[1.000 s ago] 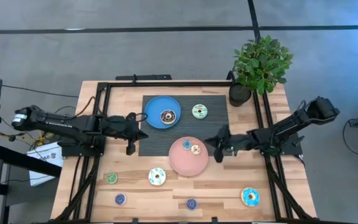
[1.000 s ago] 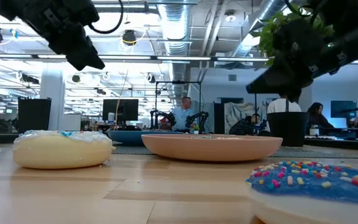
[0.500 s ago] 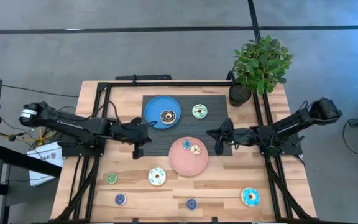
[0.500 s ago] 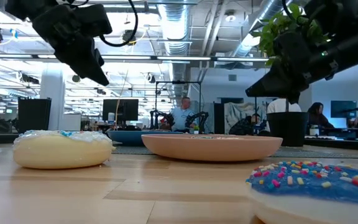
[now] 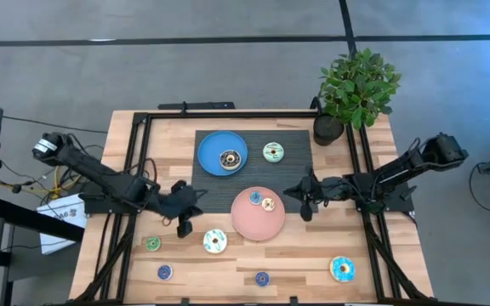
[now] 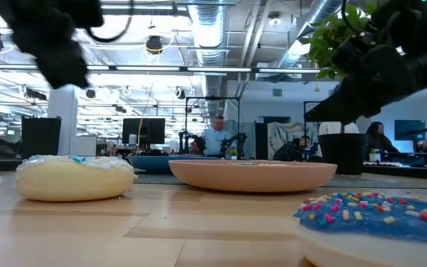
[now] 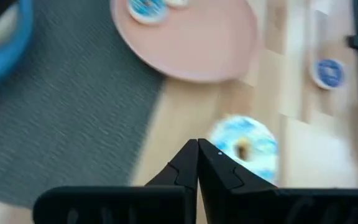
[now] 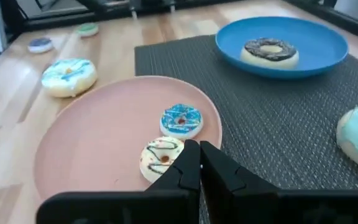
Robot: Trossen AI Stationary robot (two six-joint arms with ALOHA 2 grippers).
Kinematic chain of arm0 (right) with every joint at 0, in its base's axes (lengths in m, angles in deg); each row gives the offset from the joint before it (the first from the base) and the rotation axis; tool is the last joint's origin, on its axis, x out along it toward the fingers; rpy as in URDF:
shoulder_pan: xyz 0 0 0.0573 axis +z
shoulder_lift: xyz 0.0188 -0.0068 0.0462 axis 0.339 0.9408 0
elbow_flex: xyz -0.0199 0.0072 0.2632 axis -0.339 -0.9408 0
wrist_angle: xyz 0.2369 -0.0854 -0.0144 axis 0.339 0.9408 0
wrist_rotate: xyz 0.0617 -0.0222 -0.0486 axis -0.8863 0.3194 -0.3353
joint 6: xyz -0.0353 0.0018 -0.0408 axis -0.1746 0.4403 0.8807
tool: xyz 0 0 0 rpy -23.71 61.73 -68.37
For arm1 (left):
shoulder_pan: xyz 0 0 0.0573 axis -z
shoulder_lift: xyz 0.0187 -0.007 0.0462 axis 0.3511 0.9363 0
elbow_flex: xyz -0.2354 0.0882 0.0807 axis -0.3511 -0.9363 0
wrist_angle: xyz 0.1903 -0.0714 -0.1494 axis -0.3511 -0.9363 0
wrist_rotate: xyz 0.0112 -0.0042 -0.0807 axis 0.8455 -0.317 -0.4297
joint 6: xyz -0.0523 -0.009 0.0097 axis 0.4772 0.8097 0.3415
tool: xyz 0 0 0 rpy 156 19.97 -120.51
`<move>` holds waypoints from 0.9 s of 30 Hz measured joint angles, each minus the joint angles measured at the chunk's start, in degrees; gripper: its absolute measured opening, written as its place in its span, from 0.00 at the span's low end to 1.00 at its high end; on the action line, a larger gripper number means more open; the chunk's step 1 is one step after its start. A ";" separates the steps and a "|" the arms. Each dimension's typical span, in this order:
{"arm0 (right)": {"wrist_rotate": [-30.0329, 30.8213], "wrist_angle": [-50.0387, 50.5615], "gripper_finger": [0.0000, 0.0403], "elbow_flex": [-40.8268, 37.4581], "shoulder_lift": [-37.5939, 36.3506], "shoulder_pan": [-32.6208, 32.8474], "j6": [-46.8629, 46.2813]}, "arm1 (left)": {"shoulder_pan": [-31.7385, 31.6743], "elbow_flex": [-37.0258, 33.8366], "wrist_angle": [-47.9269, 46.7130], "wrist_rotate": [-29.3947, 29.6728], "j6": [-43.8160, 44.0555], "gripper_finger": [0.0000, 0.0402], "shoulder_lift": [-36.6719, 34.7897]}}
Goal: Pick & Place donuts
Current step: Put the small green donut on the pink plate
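Scanning from the far left of the wooden surface (image 5: 126,255), I see a small green donut (image 5: 153,244) near the edge and a small blue donut (image 5: 165,272) closer to the front. My left gripper (image 5: 183,228) hangs just past them, jaws closed on nothing, its tip pointing at the large white donut with blue icing (image 5: 215,241), which lies on bare wood beside the pink plate (image 5: 247,226). In the left wrist view that donut (image 7: 244,148) sits right ahead of the shut tips.

Moving on, the blue plate (image 5: 211,153) rests on the dark mat (image 5: 292,170) and carries a dark brown donut (image 5: 230,159). A teal donut (image 5: 273,152) lies on the mat beside that plate. The pink plate overlaps the mat's front edge and holds two small donuts touching each other: a blue one (image 5: 255,198) and a cream one with brown drizzle (image 5: 268,204). Another small blue donut (image 5: 262,278) sits near the front edge of the surface.

My right gripper (image 5: 306,211) hovers at the pink plate's right rim, jaws closed and empty, its tips close to the cream donut (image 8: 161,157) in the right wrist view. Further right, a large blue sprinkled donut (image 5: 342,269) lies alone near the front corner, and a potted plant (image 5: 356,89) stands at the back corner.
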 joint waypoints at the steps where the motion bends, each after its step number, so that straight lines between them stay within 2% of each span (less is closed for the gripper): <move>1: -0.16 -1.96 0.00 -0.87 0.00 0.00 0.35 | 1.75 0.53 -1.72 0.51 2.46 0.00 0.00; 8: -0.02 -12.95 0.00 -5.39 0.00 -0.63 2.41 | 13.66 8.01 -20.56 8.45 23.12 0.00 0.00; 15: -0.87 -14.85 0.00 -5.89 0.00 -0.83 2.53 | 20.33 9.10 -27.95 6.39 41.34 0.00 0.00; 20: -0.89 -14.86 0.00 -5.89 0.00 -0.76 2.52 | 21.24 9.10 -30.60 -0.58 46.92 0.01 0.00; 27: -0.98 -14.86 0.00 -5.89 0.00 -0.76 2.22 | 21.24 9.10 -34.21 -3.63 46.83 0.09 2.96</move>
